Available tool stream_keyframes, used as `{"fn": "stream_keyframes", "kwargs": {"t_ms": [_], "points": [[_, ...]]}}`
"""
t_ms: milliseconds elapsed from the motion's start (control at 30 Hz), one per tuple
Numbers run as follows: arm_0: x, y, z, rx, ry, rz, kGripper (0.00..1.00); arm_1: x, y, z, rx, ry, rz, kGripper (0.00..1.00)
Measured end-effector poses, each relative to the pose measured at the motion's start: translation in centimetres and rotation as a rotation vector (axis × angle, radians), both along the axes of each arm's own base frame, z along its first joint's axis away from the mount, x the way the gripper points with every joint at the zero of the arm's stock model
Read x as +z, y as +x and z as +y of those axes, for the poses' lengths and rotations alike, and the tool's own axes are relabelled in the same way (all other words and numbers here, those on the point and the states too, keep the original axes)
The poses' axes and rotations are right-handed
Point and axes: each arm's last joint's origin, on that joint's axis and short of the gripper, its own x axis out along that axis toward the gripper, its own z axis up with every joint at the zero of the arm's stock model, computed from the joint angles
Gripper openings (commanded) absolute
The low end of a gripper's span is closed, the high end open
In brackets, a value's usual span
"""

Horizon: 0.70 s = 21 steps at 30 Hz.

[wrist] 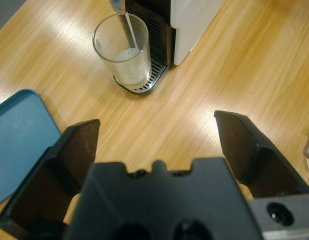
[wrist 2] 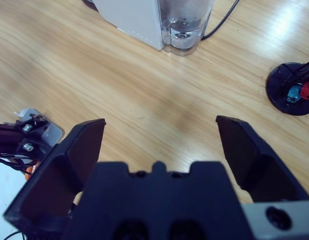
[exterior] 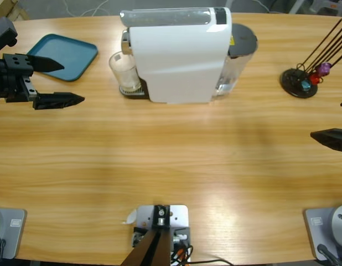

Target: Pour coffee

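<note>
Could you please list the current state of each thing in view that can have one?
Glass: upright on the drip tray, a stream running into it, partly filled.
Coffee machine: dispensing.
Teal tray: nothing on it.
Left gripper: open, holding nothing.
Right gripper: open, holding nothing.

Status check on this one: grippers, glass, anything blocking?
Left gripper open, empty. Right gripper open, empty. Glass on coffee machine drip tray, under spout. Nothing in the way.

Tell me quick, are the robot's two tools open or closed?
Left tool: open, holding nothing.
Right tool: open, holding nothing.
</note>
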Motion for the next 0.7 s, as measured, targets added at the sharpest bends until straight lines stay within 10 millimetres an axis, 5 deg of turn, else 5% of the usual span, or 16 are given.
{"fn": "stream_keyframes", "kwargs": {"t_ms": [700], "points": [[-0.7, 1.7, -0.8, -0.005, -0.012, -0.047, 1.000, -0.1, 0.1, 0.1, 0.000, -0.006, 0.006, 1.000]]}}
